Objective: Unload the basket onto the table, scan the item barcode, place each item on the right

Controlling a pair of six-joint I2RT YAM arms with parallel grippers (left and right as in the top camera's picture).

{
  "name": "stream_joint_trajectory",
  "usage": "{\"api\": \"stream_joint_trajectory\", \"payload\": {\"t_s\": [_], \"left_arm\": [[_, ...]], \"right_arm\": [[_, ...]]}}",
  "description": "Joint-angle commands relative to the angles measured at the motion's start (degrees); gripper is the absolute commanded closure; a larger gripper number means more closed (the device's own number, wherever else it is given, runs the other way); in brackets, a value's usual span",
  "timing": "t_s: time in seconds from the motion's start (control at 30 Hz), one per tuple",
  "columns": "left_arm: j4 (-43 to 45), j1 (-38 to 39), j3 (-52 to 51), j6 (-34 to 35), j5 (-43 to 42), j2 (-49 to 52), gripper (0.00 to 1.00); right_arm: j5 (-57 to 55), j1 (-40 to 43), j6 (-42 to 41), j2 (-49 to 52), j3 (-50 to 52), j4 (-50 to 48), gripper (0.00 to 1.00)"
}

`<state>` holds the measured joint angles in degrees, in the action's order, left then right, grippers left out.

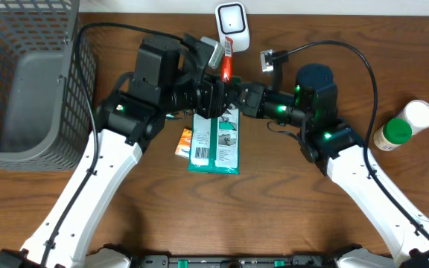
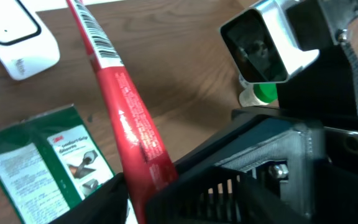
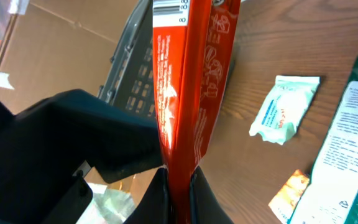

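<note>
Your right gripper (image 3: pixel 179 194) has its jaws clamped on the lower end of the red packet (image 1: pixel 227 68). It holds the packet off the worktop (image 1: pixel 289 208), just on the robot's side of the white scanner (image 1: pixel 231 22). The barcode (image 2: pixel 96 30) is printed on the packet's upper end, the end closest to the scanner.

Your left gripper (image 1: pixel 210 95) sits right against the packet on its left. Its jaws are apart, not pressing on the packet.

Farther from the scanner, beneath both grippers, a green package (image 1: pixel 216 145) lies flat, with a small orange sachet (image 1: pixel 184 141) just beside it. A grey wire basket (image 1: pixel 28 74) stands well to the scanner's left. A green-capped bottle (image 1: pixel 397 132) and a white-capped bottle (image 1: pixel 420 113) stand well to its right.
</note>
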<state>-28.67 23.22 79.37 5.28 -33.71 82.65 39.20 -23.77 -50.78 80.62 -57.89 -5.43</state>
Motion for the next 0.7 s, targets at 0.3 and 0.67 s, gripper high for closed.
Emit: {"api": "stream_joint_trajectory", "payload": {"t_s": [0.3, 0.67], "left_arm": [[6.2, -0.1, 0.0, -0.3, 6.0, 3.5, 0.48], [7.4, -1.7, 0.0, 4.5, 7.4, 0.9, 0.38]], "right_arm": [[4.2, -1.6, -0.4, -0.5, -0.2, -1.2, 0.99], [4.4, -1.6, 0.7, -0.5, -0.2, -1.2, 0.99]]}}
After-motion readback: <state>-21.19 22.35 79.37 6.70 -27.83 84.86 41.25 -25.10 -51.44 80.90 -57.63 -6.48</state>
